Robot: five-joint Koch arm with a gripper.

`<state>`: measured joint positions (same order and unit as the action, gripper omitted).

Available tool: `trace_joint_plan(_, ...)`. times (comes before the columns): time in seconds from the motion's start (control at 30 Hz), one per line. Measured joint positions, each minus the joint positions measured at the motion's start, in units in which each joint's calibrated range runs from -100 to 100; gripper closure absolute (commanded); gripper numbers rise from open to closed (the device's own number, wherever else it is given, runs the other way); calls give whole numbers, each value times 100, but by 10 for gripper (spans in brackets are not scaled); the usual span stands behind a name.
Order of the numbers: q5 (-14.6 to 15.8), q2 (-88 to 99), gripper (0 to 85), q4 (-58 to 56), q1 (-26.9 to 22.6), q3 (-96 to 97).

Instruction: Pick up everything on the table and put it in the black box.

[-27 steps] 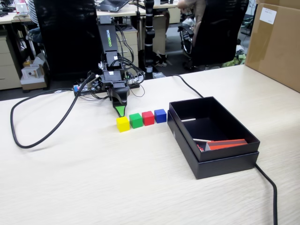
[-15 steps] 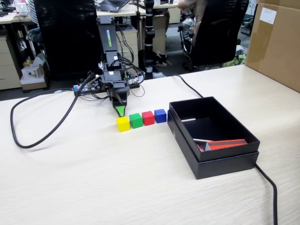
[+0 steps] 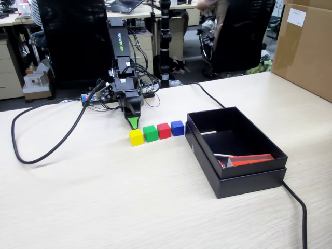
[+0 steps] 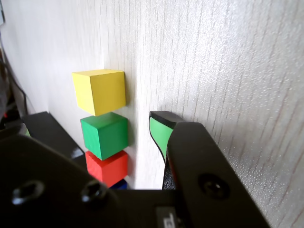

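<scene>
Hovering hand point(image 3: 134, 124) just behind yellow cube point(image 3: 136, 137) | black box point(image 3: 259, 166) well right | spread unclear

Stood folded low at the table's far side, black arm point(image 3: 120, 57) upright, black green-tipped gripper point(image 3: 133, 123) pointing down toward the tabletop, only one green tip showing clearly, jaw state unreadable.

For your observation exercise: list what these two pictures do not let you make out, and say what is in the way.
- Blue cube: in the wrist view, mostly hidden behind the red cube and gripper body.
- Gripper: only one green fingertip shows clearly in either view; open or shut unclear.
- Black box contents: near wall hides part in the fixed view.
</scene>
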<state>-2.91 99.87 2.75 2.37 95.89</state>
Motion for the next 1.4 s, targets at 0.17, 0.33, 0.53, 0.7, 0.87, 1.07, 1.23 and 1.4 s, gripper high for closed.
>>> trace_joint_plan(0.17,0,0,364,0,0,0)
trace_joint_plan(0.33,0,0,364,0,-5,0)
trace_joint_plan(0.53,0,0,374,0,0,0)
trace_joint_plan(0.7,0,0,374,0,0,0)
trace_joint_plan(0.87,0,0,375,0,0,0)
trace_joint_plan(1.07,5,0,374,-8,0,-37)
trace_joint_plan(1.23,39,0,376,-596,15,-539)
trace_joint_plan(1.4,244,-65,378,-2563,5,-1953)
